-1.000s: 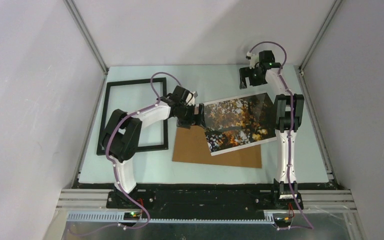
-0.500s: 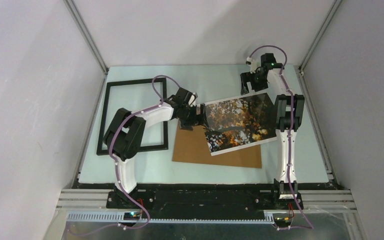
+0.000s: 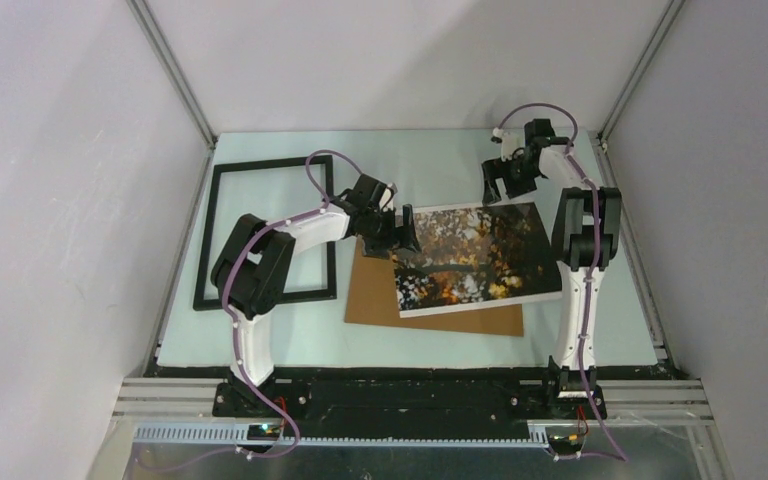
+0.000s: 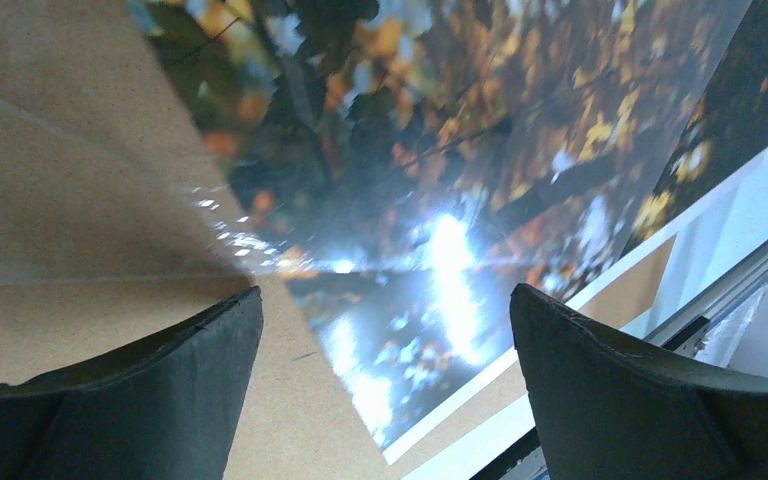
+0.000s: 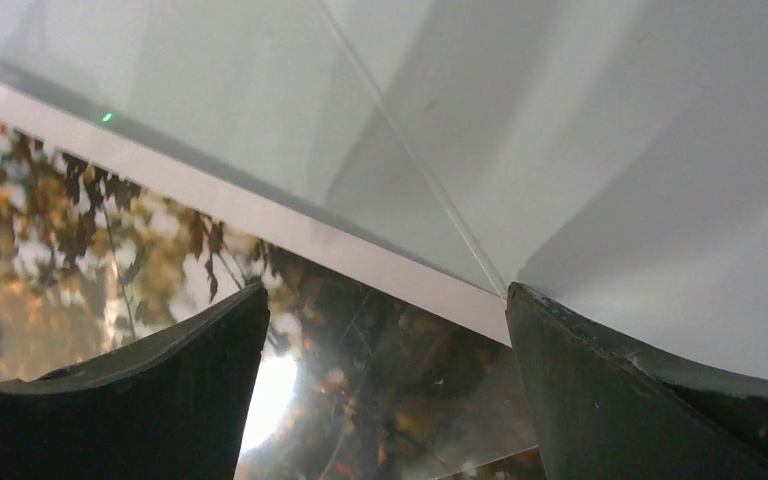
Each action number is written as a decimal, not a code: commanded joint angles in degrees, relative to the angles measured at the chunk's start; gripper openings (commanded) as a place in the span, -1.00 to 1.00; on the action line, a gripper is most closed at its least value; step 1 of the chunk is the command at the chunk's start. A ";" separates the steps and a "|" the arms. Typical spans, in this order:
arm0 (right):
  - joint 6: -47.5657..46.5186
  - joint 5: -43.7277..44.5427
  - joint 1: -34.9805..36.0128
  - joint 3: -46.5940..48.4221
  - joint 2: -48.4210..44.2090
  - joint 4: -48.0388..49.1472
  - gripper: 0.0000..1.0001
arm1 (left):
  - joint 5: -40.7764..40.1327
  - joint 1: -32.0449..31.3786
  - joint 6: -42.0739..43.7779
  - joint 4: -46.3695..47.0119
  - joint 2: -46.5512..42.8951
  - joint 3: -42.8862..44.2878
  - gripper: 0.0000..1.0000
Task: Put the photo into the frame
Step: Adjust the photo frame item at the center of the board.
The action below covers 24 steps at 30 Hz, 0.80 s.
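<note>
The overhead view gives the whole layout. The photo (image 3: 475, 258) lies picture side up on the brown board (image 3: 430, 310), skewed across it so that its right end runs past the board onto the desk (image 3: 260, 335). The frame (image 3: 272, 163) lies flat on the left side of the desk, well apart from the photo, with the left arm reaching over its right bar. The left gripper (image 3: 403, 237) sits at the photo's left edge, and the right gripper (image 3: 498, 188) is near its far right corner.

The wrist cameras settle what the overhead view cannot, namely how the jaws stand. In the left wrist view the left gripper (image 4: 385, 385) is released, its fingers (image 4: 110, 400) wide apart with nothing between them. Below lie the board (image 4: 50, 330) and a corner of the photo (image 4: 440, 150), with a bright glare on the glossy print. The white border and a metal rail show at the right (only this view catches them so close).

In the right wrist view the right gripper (image 5: 385, 385) is likewise released and holds nothing. Under it run the photo (image 5: 110, 250), its white border strip (image 5: 260, 215) and the pale desk (image 5: 260, 80), where a small green light is reflected.
</note>
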 commanded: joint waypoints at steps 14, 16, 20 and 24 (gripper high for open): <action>2.18 -3.55 0.15 -38.25 -24.11 3.91 0.75 | -5.98 -0.34 4.86 2.73 -3.02 -2.93 0.99; 2.55 -3.66 0.64 -40.96 -26.30 4.11 0.74 | -6.85 -0.32 6.15 2.67 -3.45 -2.79 0.99; 3.42 -3.24 1.13 -46.16 -31.14 4.24 0.72 | -9.22 -0.14 9.98 2.66 -5.34 -2.93 0.97; 4.49 -1.20 0.89 -51.46 -36.26 4.55 0.72 | -10.50 0.26 13.79 2.25 -6.49 -2.61 0.97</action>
